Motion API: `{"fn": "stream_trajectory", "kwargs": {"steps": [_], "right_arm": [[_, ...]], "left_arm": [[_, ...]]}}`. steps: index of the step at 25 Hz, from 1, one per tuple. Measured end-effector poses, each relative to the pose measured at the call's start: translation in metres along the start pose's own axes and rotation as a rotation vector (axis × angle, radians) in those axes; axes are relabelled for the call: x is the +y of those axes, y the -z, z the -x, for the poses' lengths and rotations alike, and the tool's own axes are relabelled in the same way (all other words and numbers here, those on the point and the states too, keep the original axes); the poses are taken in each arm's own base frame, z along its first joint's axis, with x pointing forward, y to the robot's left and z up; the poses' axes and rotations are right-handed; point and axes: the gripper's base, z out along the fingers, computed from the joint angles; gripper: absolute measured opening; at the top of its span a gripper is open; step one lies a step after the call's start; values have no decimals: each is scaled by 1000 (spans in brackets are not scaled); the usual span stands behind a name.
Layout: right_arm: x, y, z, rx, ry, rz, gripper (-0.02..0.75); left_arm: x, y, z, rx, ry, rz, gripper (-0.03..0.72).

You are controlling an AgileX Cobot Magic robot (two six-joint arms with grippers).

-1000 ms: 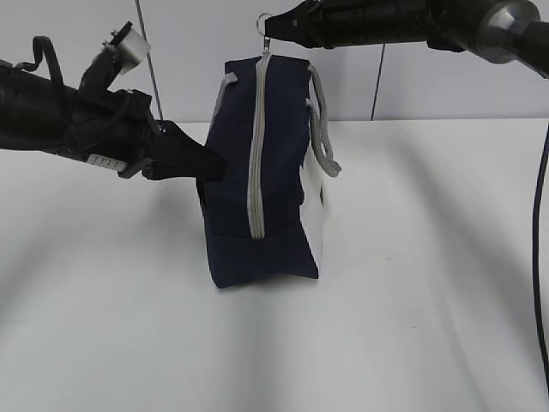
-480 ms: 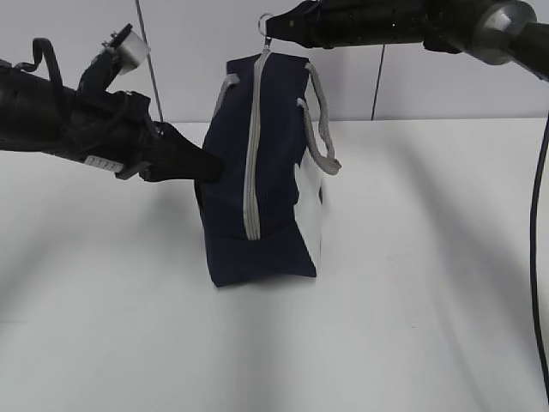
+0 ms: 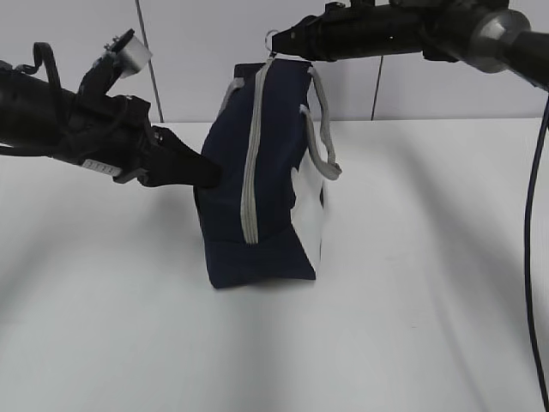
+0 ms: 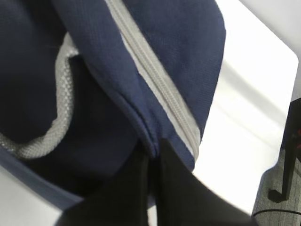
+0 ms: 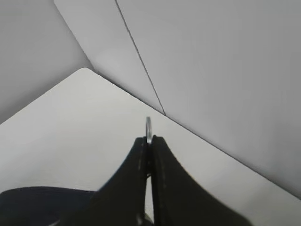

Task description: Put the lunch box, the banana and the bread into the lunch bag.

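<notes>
On the white surface [image 3: 412, 283], nearest the camera, the lunch bag [image 3: 257, 180] stands upright on its narrow base, grey zipper [image 3: 250, 163] running up the facing end, white side panel [image 3: 310, 219] to the right, grey strap handles [image 3: 322, 120] hanging over it. Left hand [image 3: 206, 172]: fingers pressed together, pinching a fold of navy fabric on the bag's left side, just beside the zipper in the wrist view. Right hand [image 3: 276, 39]: clamped shut on the metal ring pull [image 5: 148, 129] at the zipper's top end, directly above the bag. Behind, a grey panelled wall [image 3: 206, 51].
</notes>
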Motion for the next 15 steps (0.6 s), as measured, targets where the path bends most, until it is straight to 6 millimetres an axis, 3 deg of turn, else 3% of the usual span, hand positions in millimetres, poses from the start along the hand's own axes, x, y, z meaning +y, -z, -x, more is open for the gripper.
{"fn": "stream_trajectory", "kwargs": {"steps": [15], "right_arm": [[-7, -7, -15, 16, -56, -19, -16]], "left_arm": [[0, 0, -1, 11, -9, -2, 4]]}}
